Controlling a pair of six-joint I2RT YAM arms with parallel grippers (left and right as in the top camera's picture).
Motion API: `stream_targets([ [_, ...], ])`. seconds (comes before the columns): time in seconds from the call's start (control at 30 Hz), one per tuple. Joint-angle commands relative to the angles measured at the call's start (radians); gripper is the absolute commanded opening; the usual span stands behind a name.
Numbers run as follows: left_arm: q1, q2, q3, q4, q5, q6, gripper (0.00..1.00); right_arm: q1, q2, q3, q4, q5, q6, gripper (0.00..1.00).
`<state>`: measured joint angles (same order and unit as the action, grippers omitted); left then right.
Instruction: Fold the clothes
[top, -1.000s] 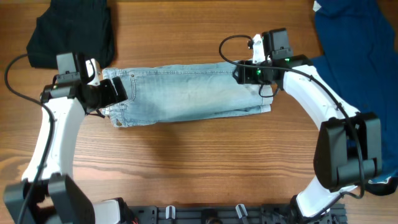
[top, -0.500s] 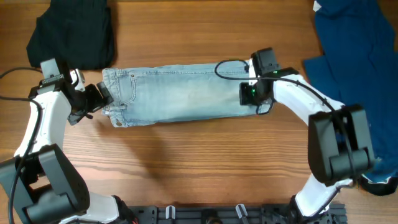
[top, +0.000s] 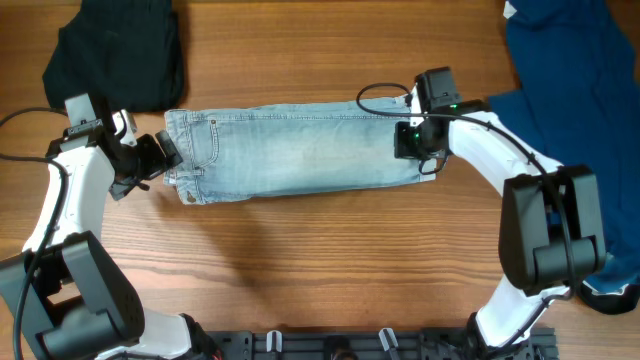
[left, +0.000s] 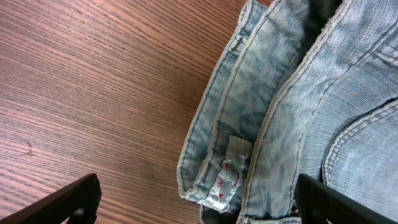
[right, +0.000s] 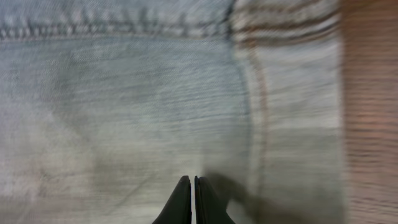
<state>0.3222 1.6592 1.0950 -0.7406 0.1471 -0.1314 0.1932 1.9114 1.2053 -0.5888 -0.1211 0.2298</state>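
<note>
Right end effector (right: 188, 190) clenched, tips pressed together, low over cuffed leg end of jeans (top: 300, 155); cannot tell if cloth is pinched. Left end effector (left: 198, 186) released, fingers wide, waistband just in front, not touching. Jeans lie flat, long way across desk (top: 300, 260), seem doubled leg on leg. Step in hand: likely grabbing leg end for next fold. Next move: lift leg end, carry it over to waistband, keep edges lined up; left side may need to hold waistband down
</note>
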Motion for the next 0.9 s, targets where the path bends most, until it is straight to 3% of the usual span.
stream_targets([
  [0.0,0.003,0.011,0.004,0.003,0.012,0.024,1.00,-0.039,0.009,0.017,0.008,0.029,-0.029,0.04],
  [0.47,0.054,0.103,0.004,0.110,0.001,0.074,1.00,-0.051,0.169,0.013,0.111,0.002,-0.047,0.04],
  [0.67,0.105,0.219,0.004,0.175,0.257,0.225,1.00,-0.051,0.169,0.013,0.120,-0.002,-0.047,0.04],
  [0.87,0.119,0.174,0.007,0.150,0.310,0.232,1.00,-0.051,0.169,0.013,0.118,-0.002,-0.047,0.04],
])
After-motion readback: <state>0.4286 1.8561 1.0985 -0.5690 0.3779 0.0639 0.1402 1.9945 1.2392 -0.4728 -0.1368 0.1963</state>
